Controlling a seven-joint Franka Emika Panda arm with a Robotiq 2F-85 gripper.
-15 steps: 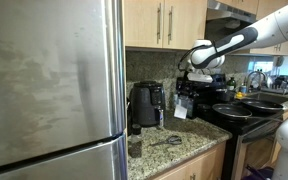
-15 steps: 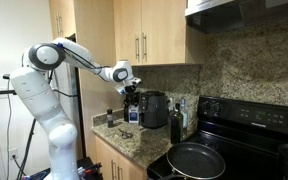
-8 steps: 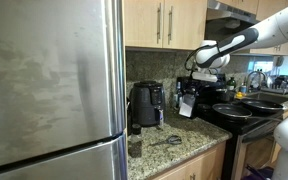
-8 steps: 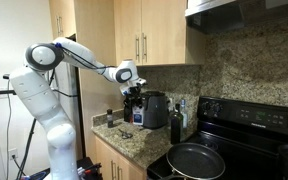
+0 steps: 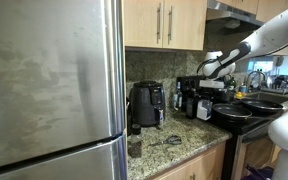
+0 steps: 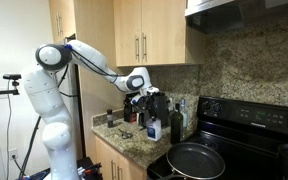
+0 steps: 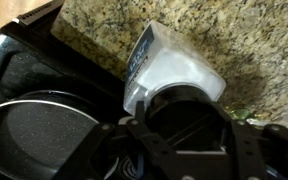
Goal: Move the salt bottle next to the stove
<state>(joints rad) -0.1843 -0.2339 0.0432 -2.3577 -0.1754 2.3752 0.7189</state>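
Ext. view w/ the fridge (image 5: pixel 49 85) filling the left: the arm comes in from the right, and we see the gripper (image 5: pixel 206 93) low over the counter (image 5: pixel 179 150), just at the stove's (image 5: pixel 249 130) near edge. The salt bottle (image 5: pixel 204 109) sits right under it, white, upright. It's between the black appliance (image 5: pixel 146 103) and the nearest pan (image 5: pixel 232 111), much closer to the pan. We can't tell from here whether its base touches the granite.

Ext. view w/ the robot body at left: the arm stretches across to the gripper (image 6: pixel 150 108), in front of the appliance (image 6: pixel 160 106). The salt bottle (image 6: pixel 154 129) is directly below, near the counter (image 6: pixel 134 148). A dark bottle (image 6: pixel 176 124) stands just beside it on the stove (image 6: pixel 254 150) side. A big pan (image 6: pixel 196 160) is on the front burner, apart from both bottles.

Wrist view: we look straight down on the salt bottle (image 7: pixel 174 72), white w/ a printed label on one face. The gripper (image 7: pixel 182 118) straddles its dark top, and the jaws look clenched on that top, one finger each side. Granite counter (image 7: pixel 234 30) lies under and around the bottle. The stove (image 7: pixel 24 70) edge runs diagonally just beside it, w/ a pan (image 7: pixel 34 135) at lower left.
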